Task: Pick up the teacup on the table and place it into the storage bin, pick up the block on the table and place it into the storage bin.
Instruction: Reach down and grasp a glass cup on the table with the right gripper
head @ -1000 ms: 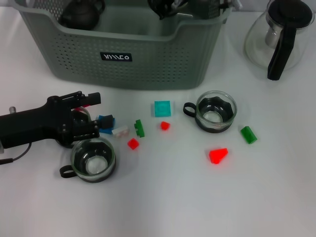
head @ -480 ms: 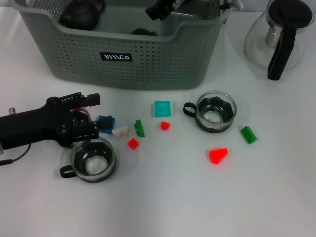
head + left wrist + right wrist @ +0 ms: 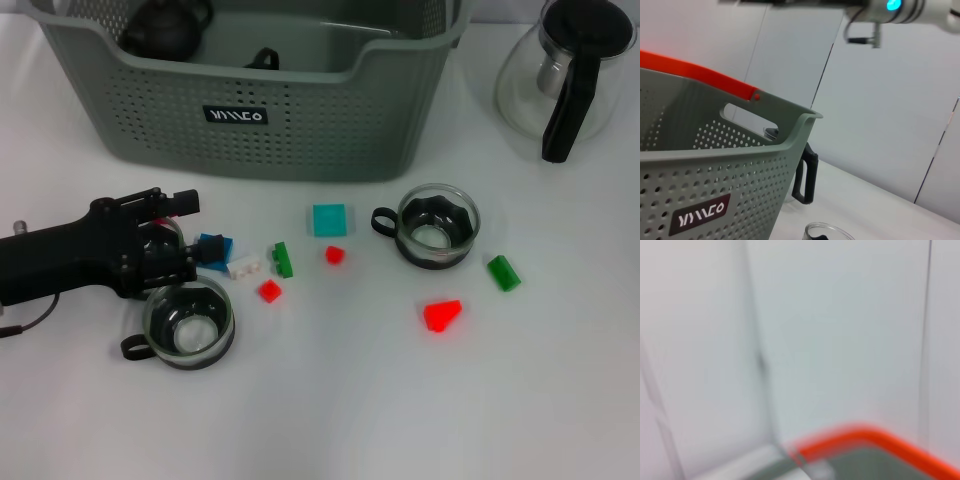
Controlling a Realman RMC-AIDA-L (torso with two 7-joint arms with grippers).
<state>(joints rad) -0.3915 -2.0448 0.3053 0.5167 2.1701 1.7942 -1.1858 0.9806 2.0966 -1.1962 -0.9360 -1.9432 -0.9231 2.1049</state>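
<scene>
The grey-green storage bin (image 3: 260, 100) stands at the back, also filling the left wrist view (image 3: 715, 165). A black teapot (image 3: 165, 25) and a small dark thing (image 3: 262, 58) lie inside it. Three glass teacups stand on the table, one at front left (image 3: 188, 323), one under my left gripper and one at right (image 3: 435, 230). My left gripper (image 3: 190, 235) hovers low over the table just behind the front-left teacup, open, its tips beside a blue block (image 3: 212, 247). My right arm (image 3: 890, 6) crosses high above the bin.
Loose blocks lie between the cups: white (image 3: 243, 267), green (image 3: 283, 259), red (image 3: 269, 291), small red (image 3: 334, 255), teal (image 3: 329, 219), larger red (image 3: 441, 314), green (image 3: 503, 272). A glass pitcher with a black handle (image 3: 565, 70) stands at back right.
The right arm, over the back of the bin before, has left the head view. A small dark thing now shows inside the bin. The left gripper has hardly moved.
</scene>
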